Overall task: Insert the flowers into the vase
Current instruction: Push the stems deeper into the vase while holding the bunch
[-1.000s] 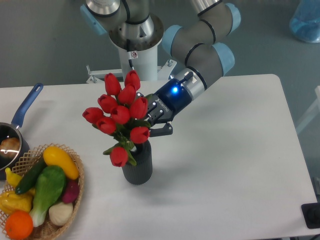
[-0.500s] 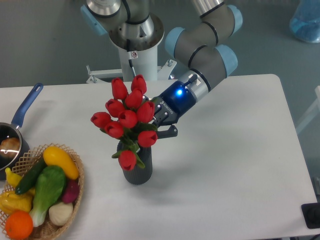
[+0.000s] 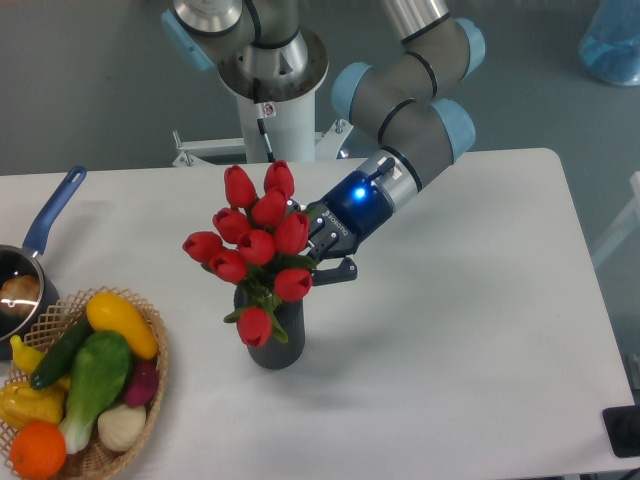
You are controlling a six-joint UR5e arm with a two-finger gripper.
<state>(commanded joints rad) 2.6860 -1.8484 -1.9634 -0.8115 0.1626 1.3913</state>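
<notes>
The flowers [image 3: 258, 240], a bunch of red tulips with green stems and leaves, lean left over the vase [image 3: 273, 338], a small dark ribbed cylinder on the white table. Their stems go down into the vase's mouth, and one bud droops over its front. My gripper [image 3: 318, 256] reaches in from the right, level with the lower buds, and is shut on the stems just above the vase. Buds and leaves hide most of the fingers and the vase's rim.
A wicker basket [image 3: 152, 365] of toy vegetables stands at the front left, close to the vase. A blue-handled saucepan [image 3: 38, 235] sits at the left edge. The robot base [image 3: 270, 110] rises behind the table.
The gripper and the bunch have shifted right and slightly down. The stems sit deeper in the vase, and the bunch stands more directly above it.
</notes>
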